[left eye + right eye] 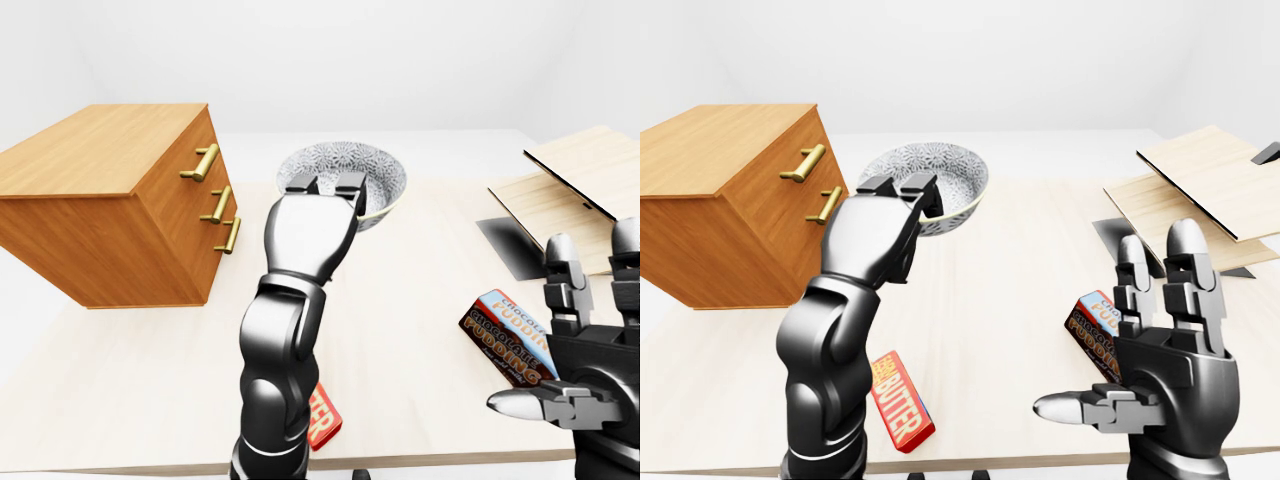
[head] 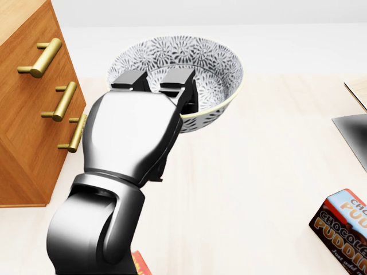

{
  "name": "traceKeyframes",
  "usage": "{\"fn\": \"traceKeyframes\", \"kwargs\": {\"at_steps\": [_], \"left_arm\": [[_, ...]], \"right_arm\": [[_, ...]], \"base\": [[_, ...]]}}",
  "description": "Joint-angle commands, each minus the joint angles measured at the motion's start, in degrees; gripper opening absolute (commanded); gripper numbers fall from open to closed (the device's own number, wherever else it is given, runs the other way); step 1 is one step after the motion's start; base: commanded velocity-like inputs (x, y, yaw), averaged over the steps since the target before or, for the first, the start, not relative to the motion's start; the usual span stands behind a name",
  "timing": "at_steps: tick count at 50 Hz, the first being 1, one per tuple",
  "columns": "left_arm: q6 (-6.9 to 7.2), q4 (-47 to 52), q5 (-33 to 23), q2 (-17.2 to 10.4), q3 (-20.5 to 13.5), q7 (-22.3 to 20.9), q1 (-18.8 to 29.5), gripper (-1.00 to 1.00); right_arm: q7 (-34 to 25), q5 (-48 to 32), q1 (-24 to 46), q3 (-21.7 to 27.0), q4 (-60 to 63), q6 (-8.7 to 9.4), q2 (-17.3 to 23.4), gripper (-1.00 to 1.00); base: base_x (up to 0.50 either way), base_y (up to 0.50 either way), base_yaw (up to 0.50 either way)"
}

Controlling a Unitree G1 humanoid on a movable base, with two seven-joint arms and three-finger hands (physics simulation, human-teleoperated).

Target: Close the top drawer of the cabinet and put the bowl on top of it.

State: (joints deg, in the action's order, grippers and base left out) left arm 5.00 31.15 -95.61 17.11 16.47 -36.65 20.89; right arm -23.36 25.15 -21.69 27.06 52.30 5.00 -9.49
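The left hand is clamped on the bowl. Two fingers hook over the near rim into the patterned inside, and the thumb is hidden below. I judge this pinch keeps the bowl level and leaves its base free to set down. The bowl appears to hang clear of the table.

The cabinet stands just left of the hand. Its three brass handles line up on a flush face, so the top drawer looks shut. The flat cabinet top, up and left of the hand, is where the bowl has to go.

The right hand is well right of the left, fingers spread apart and holding nothing, likely kept clear.

A box reading "CHOCOLATE PUDDING" lies on the table beside the right hand, its small script only partly legible. Below the left arm lies a red box marked "BUTTER".
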Motion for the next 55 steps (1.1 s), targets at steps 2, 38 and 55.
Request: {"fn": "traceKeyframes", "kwargs": {"at_steps": [2, 38, 55], "left_arm": [[0.00, 0.8, 0.2, -3.2, -7.4, -3.3, 10.0, -1.00], [0.00, -16.5, 21.1, -29.3, -21.0, 0.8, 31.1, -1.00], [0.00, -20.3, 25.8, -37.6, -23.9, 2.2, 33.5, -1.00]], "right_arm": [[-0.2, -0.7, -0.4, -0.8, -0.1, 0.00, -0.2, 1.00], [0.1, -2.1, -0.5, -2.6, -1.1, 0.00, 0.1, 1.00], [0.0, -2.6, -1.1, -3.6, -1.4, 0.00, 0.1, 1.00]], "base": [[0.00, 0.00, 0.00], [0.00, 0.00, 0.00], [0.00, 0.00, 0.00]]}}
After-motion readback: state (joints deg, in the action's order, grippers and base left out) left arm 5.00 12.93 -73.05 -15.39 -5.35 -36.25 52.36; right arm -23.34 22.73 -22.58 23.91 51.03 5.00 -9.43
